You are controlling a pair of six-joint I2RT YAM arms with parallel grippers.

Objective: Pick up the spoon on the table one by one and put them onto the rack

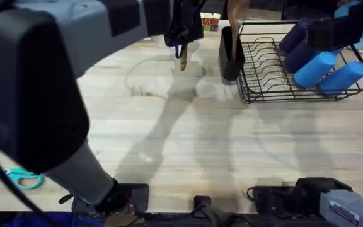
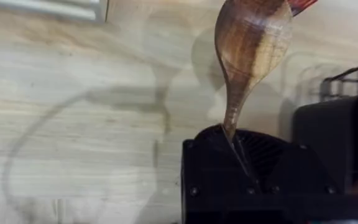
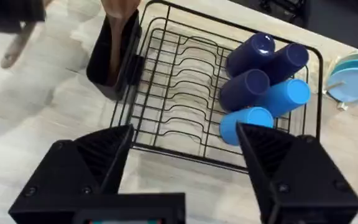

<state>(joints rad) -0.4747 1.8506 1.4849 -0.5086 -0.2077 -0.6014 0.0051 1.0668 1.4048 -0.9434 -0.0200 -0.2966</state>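
Spoon point(image 2: 252, 37) clamped in left gripper point(image 1: 181, 47) jaws, above table point(image 1: 169, 126), near rack point(image 1: 276, 69)

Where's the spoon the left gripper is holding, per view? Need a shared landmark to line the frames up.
Overhead: held spoon hangs from the left gripper at top centre, left of the caddy.
Left wrist: its bowl fills upper centre, handle running down into the fingers.
Right wrist: blurred at the upper left edge, left of the caddy.
Landmark: the caddy, also at the left wrist view's right edge.
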